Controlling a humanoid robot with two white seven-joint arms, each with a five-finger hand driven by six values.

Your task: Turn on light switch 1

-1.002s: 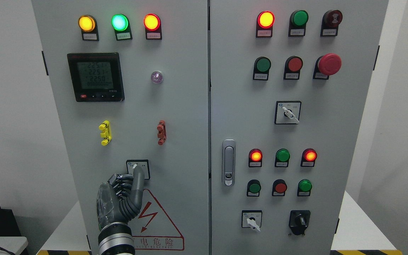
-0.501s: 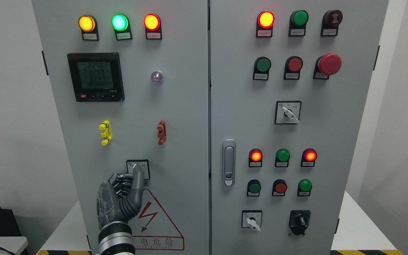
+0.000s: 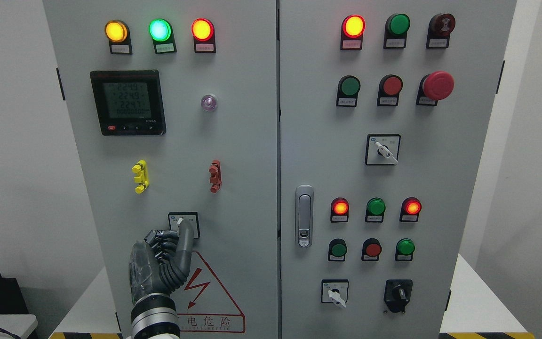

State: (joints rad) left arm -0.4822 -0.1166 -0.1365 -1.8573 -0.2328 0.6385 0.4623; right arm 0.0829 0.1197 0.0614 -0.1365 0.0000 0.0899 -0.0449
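Contact is the concern: we have our left hand (image 3: pixel 160 263) low on the cabinet's left door (image 3: pixel 233 155), one finger (image 3: pixel 185 238) extended onto the small rotary switch (image 3: pixel 184 224) above the warning triangle (image 3: pixel 207 294), the others curled, gripping nothing. We judge that a steady sideways push on the white knob, without slipping off, should turn it.

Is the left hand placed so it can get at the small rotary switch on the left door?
Probably yes: the left hand has one finger extended up onto the rotary switch, other fingers curled, with nothing between them.
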